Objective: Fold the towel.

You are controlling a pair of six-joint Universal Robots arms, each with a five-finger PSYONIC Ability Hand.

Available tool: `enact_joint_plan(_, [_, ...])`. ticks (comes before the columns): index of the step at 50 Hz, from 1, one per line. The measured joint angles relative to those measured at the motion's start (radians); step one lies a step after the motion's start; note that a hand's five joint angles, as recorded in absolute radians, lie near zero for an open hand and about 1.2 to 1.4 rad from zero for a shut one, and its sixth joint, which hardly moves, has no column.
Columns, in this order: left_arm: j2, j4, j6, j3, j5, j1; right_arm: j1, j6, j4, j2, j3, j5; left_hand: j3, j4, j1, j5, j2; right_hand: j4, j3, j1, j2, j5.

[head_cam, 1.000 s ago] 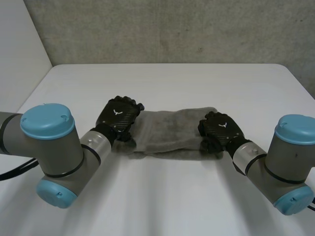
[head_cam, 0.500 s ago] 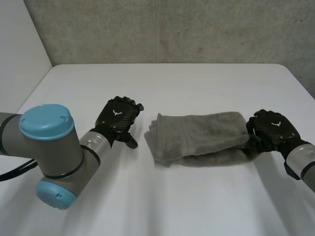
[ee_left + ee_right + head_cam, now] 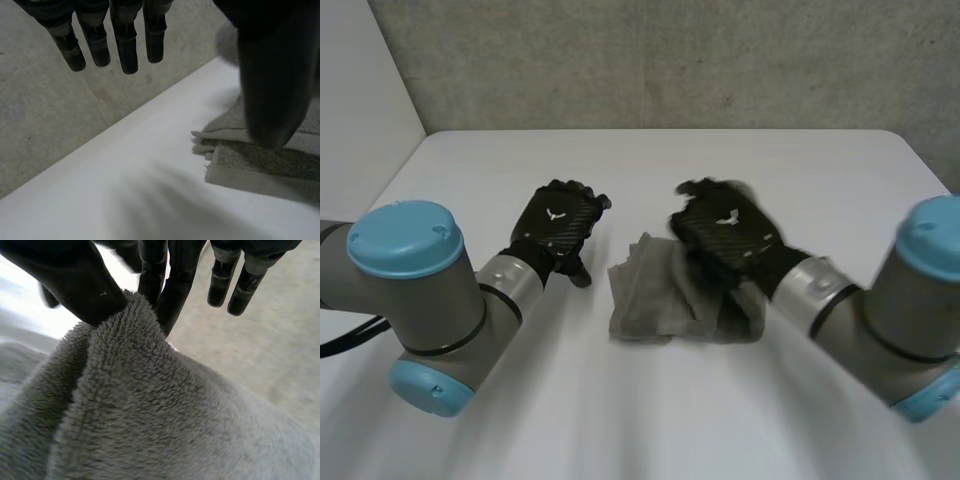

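White table (image 3: 650, 160) stands before a rough grey wall (image 3: 670, 60); near its middle lies the grey towel (image 3: 642, 300), folded in layers, with one part lifted up. The right hand (image 3: 725, 235) is above the towel's right part; its thumb and fingers pinch a fold of the cloth between them. The left hand (image 3: 555, 228) hovers just beside the towel's left end, apart from it; its fingers are straight and hold nothing.

Pretty soft, even light, probably from overhead. The table (image 3: 650, 170) comes out bright white, nearly washed out behind the right hand (image 3: 75, 280) in its wrist view; wall (image 3: 650, 60) sits dimmer grey.
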Motion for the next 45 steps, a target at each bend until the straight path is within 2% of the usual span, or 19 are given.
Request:
enact_joint_plan(5, [0.010, 0.011, -0.001, -0.006, -0.002, -0.001, 0.041, -0.004, 0.000, 0.040, -0.009, 0.017, 0.000, 0.000, 0.000, -0.004, 0.000, 0.000, 0.000, 0.000, 0.000, 0.000])
enact_joint_plan(10, [0.011, 0.014, 0.000, -0.008, -0.002, -0.003, 0.006, -0.012, 0.000, 0.025, 0.024, 0.041, 0.000, 0.000, 0.000, -0.004, 0.000, 0.000, 0.000, 0.000, 0.000, 0.000])
enact_joint_plan(20, [0.007, 0.015, 0.001, 0.025, -0.003, -0.023, -0.238, -0.035, -0.001, -0.128, 0.165, 0.038, 0.000, 0.000, 0.000, -0.005, 0.000, 0.000, 0.000, 0.000, 0.000, 0.000])
enact_joint_plan(28, [0.004, 0.014, 0.005, 0.054, -0.004, -0.047, -0.433, -0.038, 0.000, -0.196, 0.281, -0.029, 0.000, 0.000, 0.000, -0.006, 0.000, 0.000, 0.000, 0.000, 0.000, 0.000])
enact_joint_plan(37, [-0.013, 0.015, 0.011, 0.078, -0.004, -0.095, -0.566, -0.055, 0.006, -0.192, 0.349, -0.077, 0.000, 0.000, 0.000, -0.007, 0.000, 0.000, 0.000, 0.000, 0.000, 0.000])
enact_joint_plan(45, [-0.121, 0.011, 0.010, 0.204, -0.005, -0.204, -0.623, -0.119, 0.017, -0.179, 0.393, -0.109, 0.000, 0.000, 0.001, -0.007, 0.000, 0.000, 0.000, 0.000, 0.000, 0.000])
